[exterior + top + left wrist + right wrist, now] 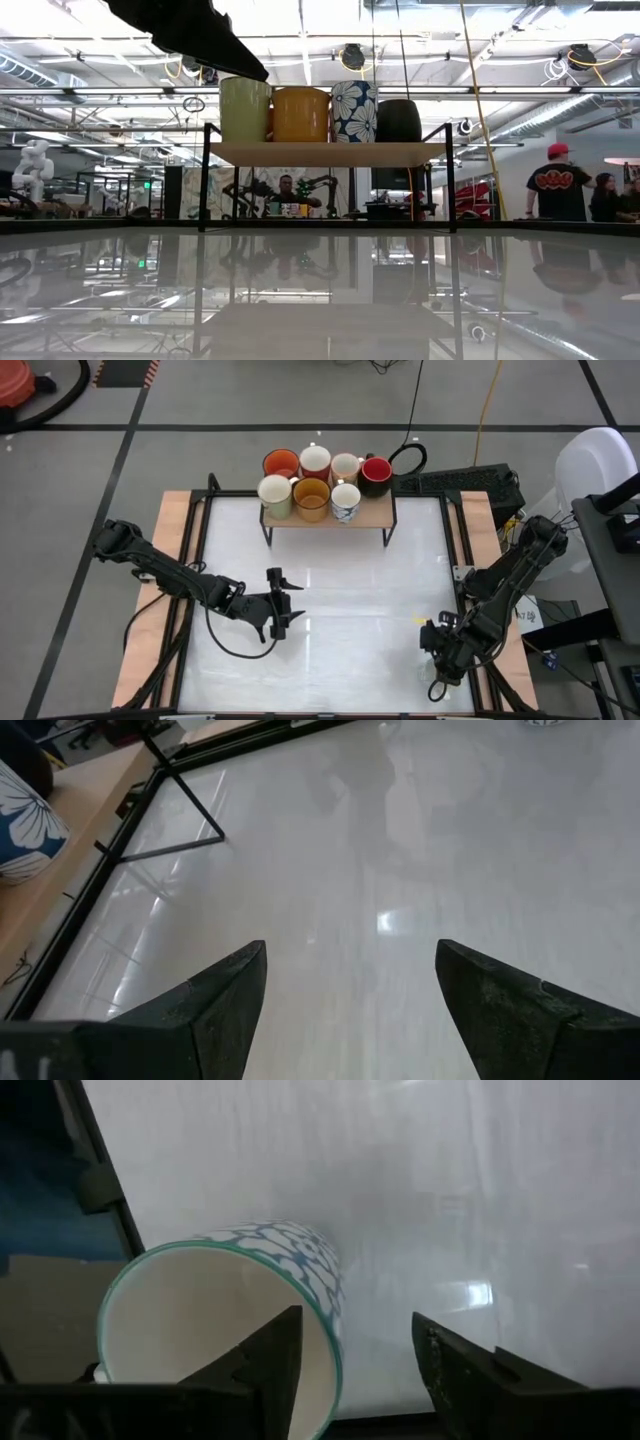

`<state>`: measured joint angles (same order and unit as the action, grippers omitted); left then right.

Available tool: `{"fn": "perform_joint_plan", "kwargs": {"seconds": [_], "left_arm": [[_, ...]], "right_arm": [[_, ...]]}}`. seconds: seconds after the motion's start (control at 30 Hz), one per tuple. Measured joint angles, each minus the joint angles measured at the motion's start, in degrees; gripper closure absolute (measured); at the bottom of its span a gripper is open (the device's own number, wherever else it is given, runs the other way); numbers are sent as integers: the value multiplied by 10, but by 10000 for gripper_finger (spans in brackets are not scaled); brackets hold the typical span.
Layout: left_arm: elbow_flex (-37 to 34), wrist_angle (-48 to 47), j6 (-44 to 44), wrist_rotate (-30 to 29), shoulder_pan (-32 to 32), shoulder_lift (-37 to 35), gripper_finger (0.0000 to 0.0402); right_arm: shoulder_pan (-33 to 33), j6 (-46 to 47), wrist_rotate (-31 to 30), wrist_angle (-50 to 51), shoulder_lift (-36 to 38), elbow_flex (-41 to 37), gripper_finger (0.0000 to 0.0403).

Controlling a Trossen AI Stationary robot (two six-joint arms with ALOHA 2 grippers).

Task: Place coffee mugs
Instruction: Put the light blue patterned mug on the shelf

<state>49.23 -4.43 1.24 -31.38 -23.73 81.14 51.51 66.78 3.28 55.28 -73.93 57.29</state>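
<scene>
Seven mugs stand on a small wooden shelf (pixel 375 510) at the table's far middle. In the back row are an orange mug (pixel 281 463), a white one (pixel 315 461), a cream one (pixel 346 466) and a red one (pixel 376 474). In front stand a cream mug (pixel 275 493), an amber mug (pixel 312 498) and a blue-flowered mug (pixel 345 501). My left gripper (pixel 280 605) hovers open over bare table left of centre. My right gripper (pixel 440 650) is open near the table's near right corner, astride the rim of a white mug with a blue-green pattern (pixel 290 1250), whose mouth faces the wrist camera. My right gripper has one finger (pixel 260 1365) inside the patterned mug's mouth and the other finger (pixel 460 1375) outside it, with the wall near the rim (pixel 336 1342) between them. A clear gap separates that wall from the outer finger. I cannot tell whether the inner finger touches the mug.
The shelf stands on thin black legs (pixel 266 530), with open space beneath it. A black frame (pixel 200 550) and wooden borders (pixel 150 600) edge the white table. Bare tabletop (pixel 360 600) lies between the two arms. People stand in the room beyond (pixel 558 185).
</scene>
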Motion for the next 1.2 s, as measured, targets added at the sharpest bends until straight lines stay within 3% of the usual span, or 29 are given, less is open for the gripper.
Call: {"fn": "perform_joint_plan", "kwargs": {"seconds": [0.43,0.6,0.83,1.2], "left_arm": [[0,0,1,0,0,0,110],[0,0,1,0,0,0,110],[0,0,1,0,0,0,110],[0,0,3,0,0,0,110]], "right_arm": [[0,0,15,-40,0,-36,242],[0,-5,16,-41,0,-38,286],[0,-4,16,-37,0,-38,387],[0,-15,6,-40,0,-39,397]]}}
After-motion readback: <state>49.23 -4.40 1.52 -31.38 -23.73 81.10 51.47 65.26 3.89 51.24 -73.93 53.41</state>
